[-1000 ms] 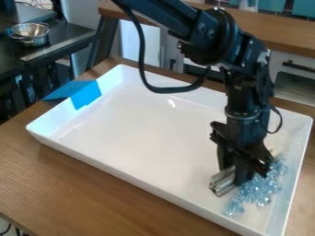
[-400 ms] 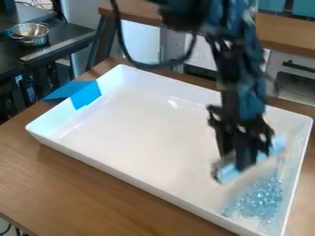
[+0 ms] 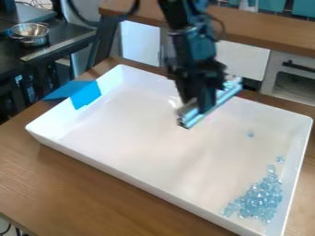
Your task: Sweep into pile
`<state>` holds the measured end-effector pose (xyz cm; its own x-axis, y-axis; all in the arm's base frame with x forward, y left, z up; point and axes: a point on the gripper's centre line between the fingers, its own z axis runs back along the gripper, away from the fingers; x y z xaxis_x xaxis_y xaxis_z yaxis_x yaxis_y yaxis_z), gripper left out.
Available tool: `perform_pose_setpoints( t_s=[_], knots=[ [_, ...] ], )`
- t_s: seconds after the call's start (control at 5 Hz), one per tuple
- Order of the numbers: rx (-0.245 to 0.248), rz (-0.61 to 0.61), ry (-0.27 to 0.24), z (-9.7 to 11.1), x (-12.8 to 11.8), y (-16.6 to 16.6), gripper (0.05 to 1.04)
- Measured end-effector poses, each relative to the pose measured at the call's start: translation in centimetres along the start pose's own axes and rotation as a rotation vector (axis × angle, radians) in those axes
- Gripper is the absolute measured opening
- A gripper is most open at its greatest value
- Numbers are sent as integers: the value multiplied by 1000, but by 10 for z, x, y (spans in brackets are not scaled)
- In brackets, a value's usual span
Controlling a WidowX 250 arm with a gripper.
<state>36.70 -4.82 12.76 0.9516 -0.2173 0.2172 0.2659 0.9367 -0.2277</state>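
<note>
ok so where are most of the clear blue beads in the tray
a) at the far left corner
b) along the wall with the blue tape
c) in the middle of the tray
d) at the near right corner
d, the beads sit clustered at the near right corner of the white tray

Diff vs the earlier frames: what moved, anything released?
Gripper moved away from the beads, up and left in view toward the tray's far edge, still clamping the metal bar; nothing released. Unchanged: tray, blue tape; beads remain around the tray's near right corner.
</note>
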Motion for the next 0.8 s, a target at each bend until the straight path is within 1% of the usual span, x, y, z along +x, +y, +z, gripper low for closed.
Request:
perform_pose_setpoints(
  t_s=[0.2, 0.4, 0.6, 0.8],
  knots=[
    [68, 63, 13, -6, -2, 19, 366],
    [150, 115, 50, -39, -2, 34, 366],
    [190, 146, 92, -67, -4, 30, 366],
    [201, 160, 104, -78, 0, 22, 366]
  ],
)
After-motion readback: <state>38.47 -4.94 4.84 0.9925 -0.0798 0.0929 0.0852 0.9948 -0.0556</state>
